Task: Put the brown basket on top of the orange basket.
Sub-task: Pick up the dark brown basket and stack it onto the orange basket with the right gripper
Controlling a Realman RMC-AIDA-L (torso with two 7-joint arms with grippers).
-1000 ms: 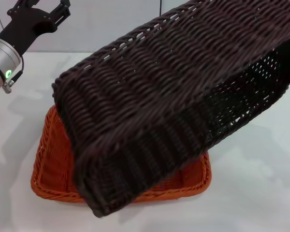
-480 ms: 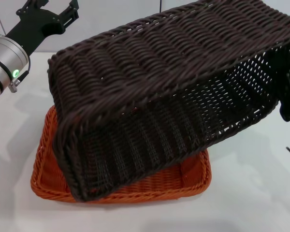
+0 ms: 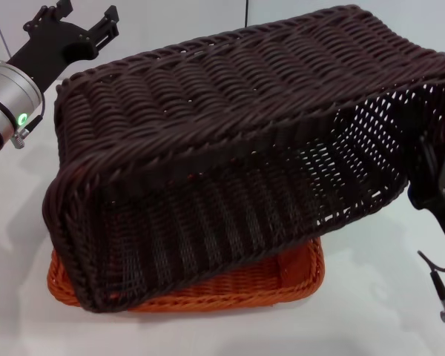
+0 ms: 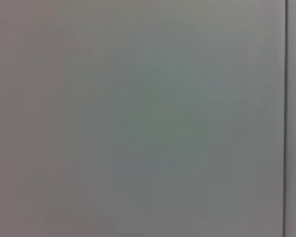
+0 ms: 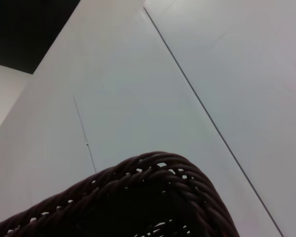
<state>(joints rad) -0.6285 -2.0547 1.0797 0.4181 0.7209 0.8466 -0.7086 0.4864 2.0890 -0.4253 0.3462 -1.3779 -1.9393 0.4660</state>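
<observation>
Head view: my right gripper [image 3: 434, 178] holds the tilted brown basket [image 3: 230, 163] over the orange basket [image 3: 282, 278]; finger state cannot be told. My left gripper [image 3: 74, 30] hangs clear, fingers spread.

The brown basket [image 3: 230, 148] hangs tilted above the orange basket [image 3: 282, 278], which sits on the table [image 3: 371, 311].

The very dark brown rectangular woven wicker basket [image 3: 230, 141] looked ribbed and rough with a faint sheen, as did the bright orange woven wicker basket [image 3: 230, 285] beneath. The smooth white table [image 3: 371, 311] looked matt. The left gripper [image 3: 70, 26] was matt black on a brushed silver metal wrist [image 3: 7, 100].
</observation>
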